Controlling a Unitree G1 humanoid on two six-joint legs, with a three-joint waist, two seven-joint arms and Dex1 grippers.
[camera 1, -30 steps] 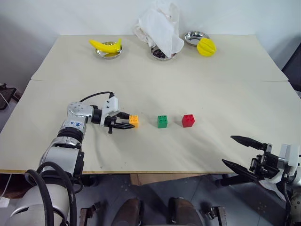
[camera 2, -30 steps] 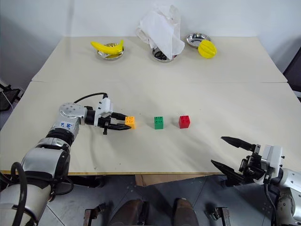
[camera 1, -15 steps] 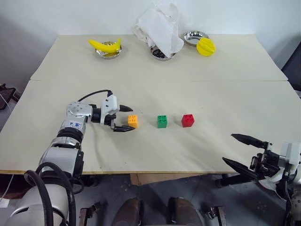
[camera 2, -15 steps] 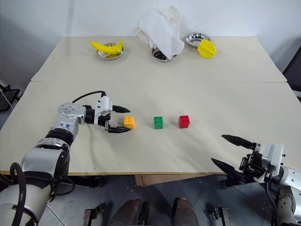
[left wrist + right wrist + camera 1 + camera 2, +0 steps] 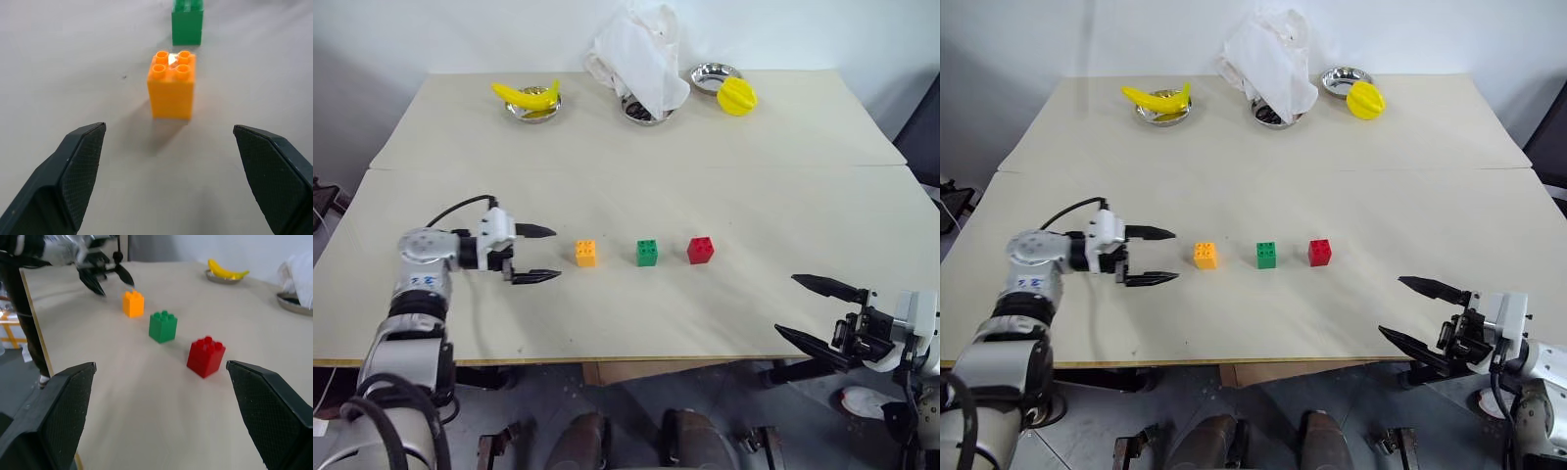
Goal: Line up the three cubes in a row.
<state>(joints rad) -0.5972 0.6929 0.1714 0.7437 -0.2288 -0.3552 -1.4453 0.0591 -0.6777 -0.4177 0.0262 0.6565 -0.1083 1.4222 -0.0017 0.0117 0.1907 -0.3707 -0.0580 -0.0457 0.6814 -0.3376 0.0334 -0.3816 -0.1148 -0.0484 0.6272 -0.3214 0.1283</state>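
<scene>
Cubes sit in a row mid-table: orange cube (image 5: 586, 253), green cube (image 5: 648, 252), red cube (image 5: 701, 250), evenly spaced, none touching, studs up. Left gripper (image 5: 536, 255) is just beside the orange cube on its left, apart from it, jaws spread wide and empty, pointing at the cube. In the left wrist view the green cube (image 5: 187, 19) is cut off at the frame edge behind the orange one. Right gripper (image 5: 813, 313) hangs over the table top by the near edge, well apart from the cubes, jaws released, nothing between them. Far side of the table (image 5: 783, 196): banana (image 5: 524, 95) on a small metal dish, yellow round toy (image 5: 737, 96) by another metal bowl (image 5: 711, 74), partly covering it. White crumpled bag (image 5: 636, 54) hides most of a third dish; dark contents underneath, can't make out what.
</scene>
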